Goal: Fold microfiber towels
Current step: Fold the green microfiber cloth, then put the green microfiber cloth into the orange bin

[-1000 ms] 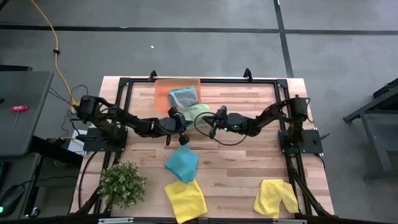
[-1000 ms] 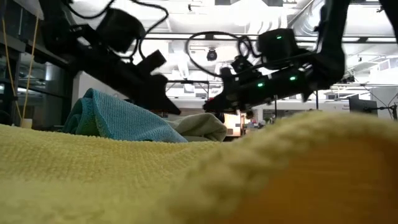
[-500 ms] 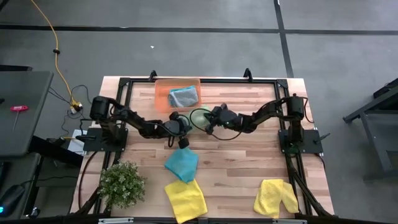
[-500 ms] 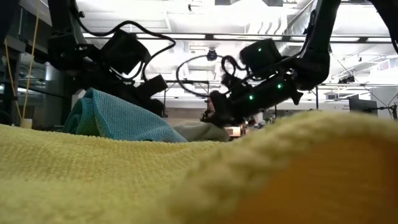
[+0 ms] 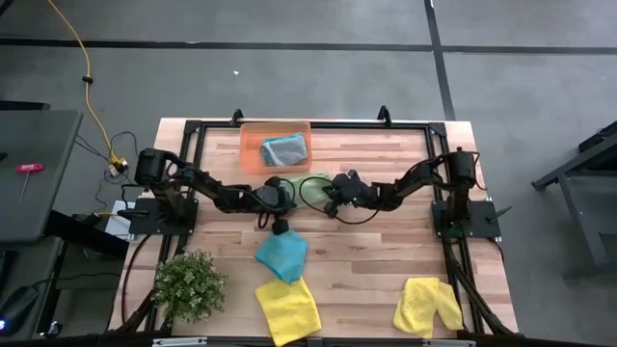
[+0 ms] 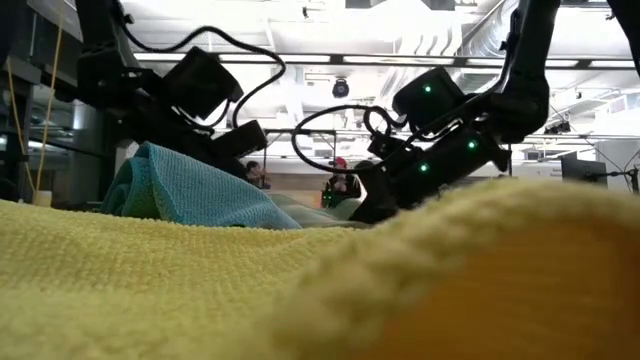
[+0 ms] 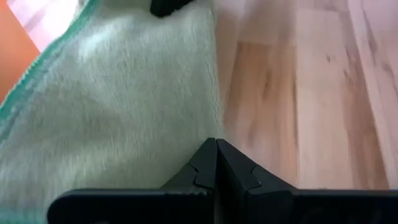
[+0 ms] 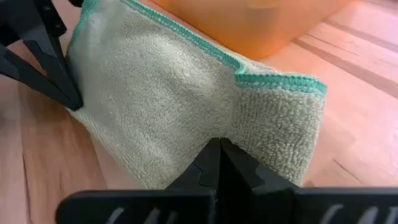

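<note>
pinching the light green towel [image 5: 310,186] at frame centre, left gripper [image 5: 289,191] and right gripper [image 5: 328,193], both jaws clamped together on it, below the orange tray [image 5: 251,145]

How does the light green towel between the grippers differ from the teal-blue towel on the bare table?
The light green towel lies by the orange tray, with the shut left gripper and right gripper at its edges; the teal-blue towel lies nearer the front, with no gripper on it. The green one lies fairly flat, doubled over at one end; the teal-blue one is bunched into a mound. Both are soft cloths on the wooden table.
</note>
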